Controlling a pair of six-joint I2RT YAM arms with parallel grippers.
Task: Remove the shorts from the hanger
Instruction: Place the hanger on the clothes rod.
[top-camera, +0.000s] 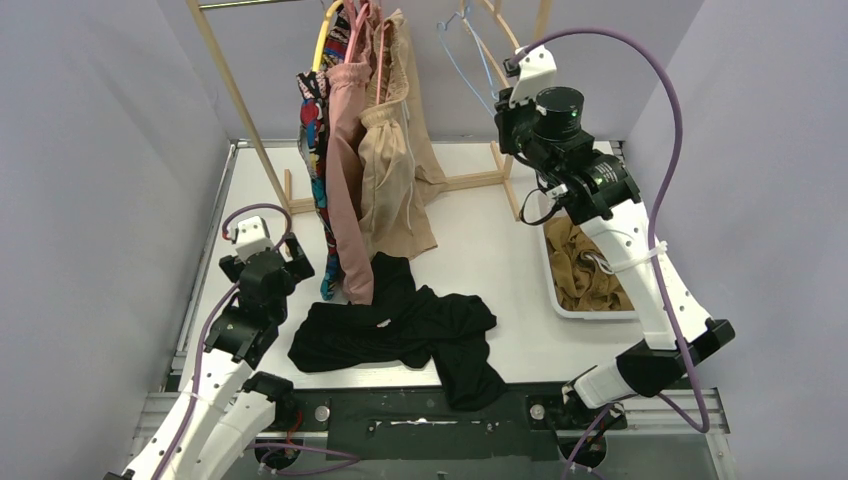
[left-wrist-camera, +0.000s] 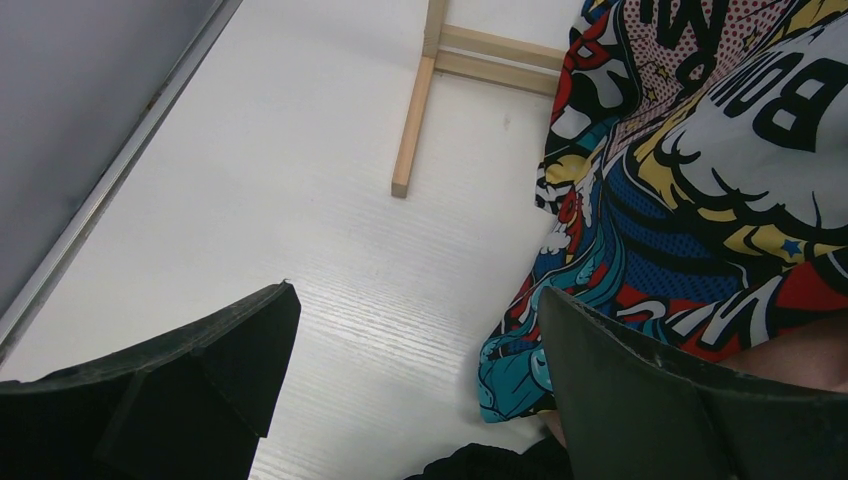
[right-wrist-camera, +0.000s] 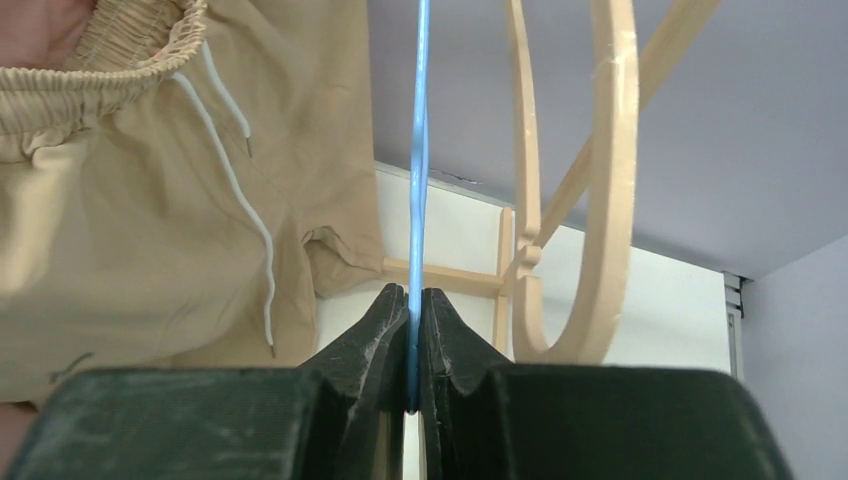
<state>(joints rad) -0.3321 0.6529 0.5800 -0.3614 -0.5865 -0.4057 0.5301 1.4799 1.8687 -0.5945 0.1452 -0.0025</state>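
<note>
Comic print shorts (top-camera: 314, 140), dusty pink shorts (top-camera: 346, 190) and beige shorts (top-camera: 395, 175) hang on hangers on the rack. Black shorts (top-camera: 400, 330) lie spread on the table. Tan-brown shorts (top-camera: 588, 270) lie in a white bin (top-camera: 549, 262). My right gripper (top-camera: 504, 100) is raised and shut on the thin wire of an empty blue hanger (right-wrist-camera: 418, 150), gripper (right-wrist-camera: 415, 300), right of the beige shorts (right-wrist-camera: 150, 200). My left gripper (top-camera: 297, 258) is open and empty low beside the comic print shorts (left-wrist-camera: 700, 180), gripper (left-wrist-camera: 420, 330), with the black shorts' edge (left-wrist-camera: 490, 465) just below.
The wooden rack's legs (top-camera: 240, 100) and foot bar (left-wrist-camera: 415, 110) stand on the white table. An empty wooden hanger (right-wrist-camera: 610, 180) hangs right of the blue one. Grey walls close in on both sides.
</note>
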